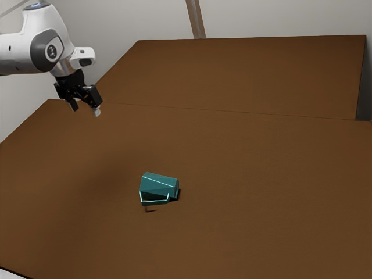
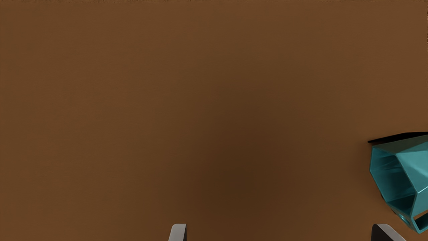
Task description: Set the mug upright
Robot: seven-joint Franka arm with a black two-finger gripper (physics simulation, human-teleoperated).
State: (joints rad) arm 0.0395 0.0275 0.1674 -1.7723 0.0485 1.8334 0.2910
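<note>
The plain brown rectangular counter [image 1: 244, 192] takes up most of my exterior view, with a thin seam running across it toward the back. Behind it I see a pale grey flat wall [image 1: 279, 17], with a brownish upright strip [image 1: 196, 20] running down it, meeting the counter's far edge.

My white and grey jointed robot arm [image 1: 46, 40] comes in at the exterior view's upper left. From it hangs the black two-finger end effector [image 1: 86, 109], tilted a little and raised above the counter, with nothing held. In the wrist view I have its pale-tipped fingers [image 2: 177, 232] standing wide apart, with bare brown surface visible between them.

The teal, faceted, hollow mug [image 1: 158, 186] lies on its side on the counter, well apart from my end effector, lower down and further toward the exterior view's right. Through the wrist camera I find it outside the gap between the fingers, off past one of them and partly cut off by the frame. I can look into its open mouth [image 2: 393, 177] there. Its angular teal handle [image 1: 155, 202] is on the side toward my exterior camera. A narrow black shadow [image 2: 401, 136] lies along the mug's side.
</note>
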